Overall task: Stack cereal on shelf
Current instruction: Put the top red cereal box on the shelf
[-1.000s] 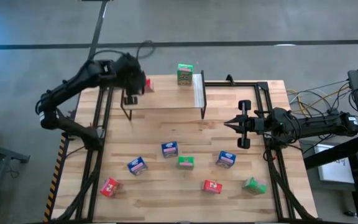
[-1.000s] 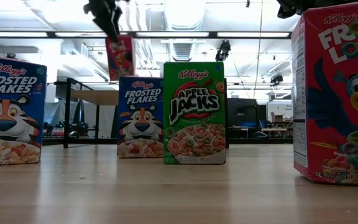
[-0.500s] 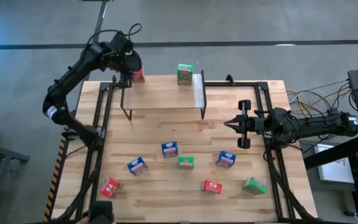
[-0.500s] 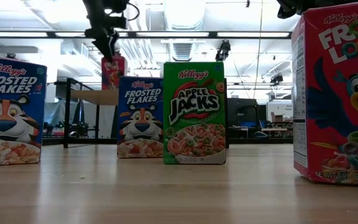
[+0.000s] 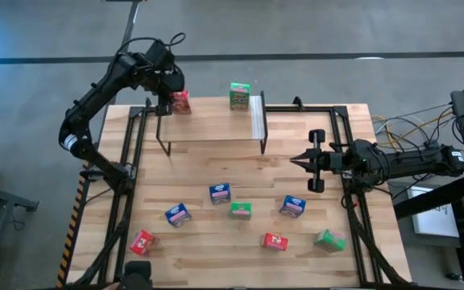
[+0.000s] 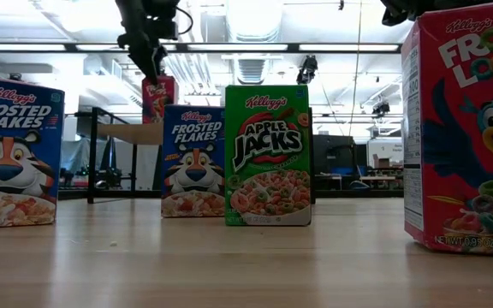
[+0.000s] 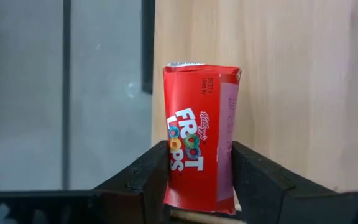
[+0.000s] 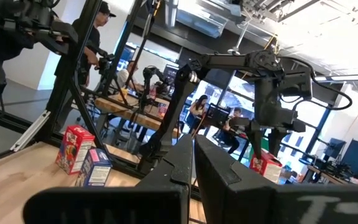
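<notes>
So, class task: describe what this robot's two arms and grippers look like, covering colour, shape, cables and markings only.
Both arms are dark, near black, built of slim jointed segments. The left arm has a pale band near its elbow and a thin black cable looping above its wrist. The left gripper has two chunky matte black fingers. The right gripper tapers to a point, with a short crossbar behind it.

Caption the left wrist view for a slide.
Left pincer grips a small red cardboard Froot Loops box over the light wooden shelf board.
</notes>
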Robot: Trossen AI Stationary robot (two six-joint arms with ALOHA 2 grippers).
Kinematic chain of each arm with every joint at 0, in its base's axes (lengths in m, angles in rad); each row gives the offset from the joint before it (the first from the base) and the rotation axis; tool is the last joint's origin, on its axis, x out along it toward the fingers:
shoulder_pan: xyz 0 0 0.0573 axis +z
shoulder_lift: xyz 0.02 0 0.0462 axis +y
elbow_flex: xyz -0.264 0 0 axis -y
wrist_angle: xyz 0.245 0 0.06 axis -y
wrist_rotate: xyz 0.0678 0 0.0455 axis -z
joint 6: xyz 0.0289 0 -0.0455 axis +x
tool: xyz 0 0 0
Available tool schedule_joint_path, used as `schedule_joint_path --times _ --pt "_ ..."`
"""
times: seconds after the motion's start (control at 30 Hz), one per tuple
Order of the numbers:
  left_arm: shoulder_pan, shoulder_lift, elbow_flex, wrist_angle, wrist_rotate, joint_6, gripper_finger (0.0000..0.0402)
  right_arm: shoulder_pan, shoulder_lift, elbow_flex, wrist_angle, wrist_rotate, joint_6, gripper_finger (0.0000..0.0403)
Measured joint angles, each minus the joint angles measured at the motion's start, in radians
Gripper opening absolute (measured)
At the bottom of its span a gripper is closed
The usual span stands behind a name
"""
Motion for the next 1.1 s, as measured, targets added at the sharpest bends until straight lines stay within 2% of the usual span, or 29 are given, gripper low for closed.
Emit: schedule_joint_path --times 0.33,0.8,1.1 --pt "0.052 0.000 0.000 0.014 0.003 -0.013 0.0128 0.000 0.000 0.000 0.001 0.000 -0.007 0.0009" --pt "0.052 0.000 -0.026 0.047 -0.004 -0.021 0.0128 0.000 0.000 0.000 0.004 0.000 -0.009 0.0009" --pt "0.052 0.010 -0.026 0.049 -0.004 -0.017 0.0159 0.000 0.000 0.000 0.005 0.000 -0.016 0.0009"
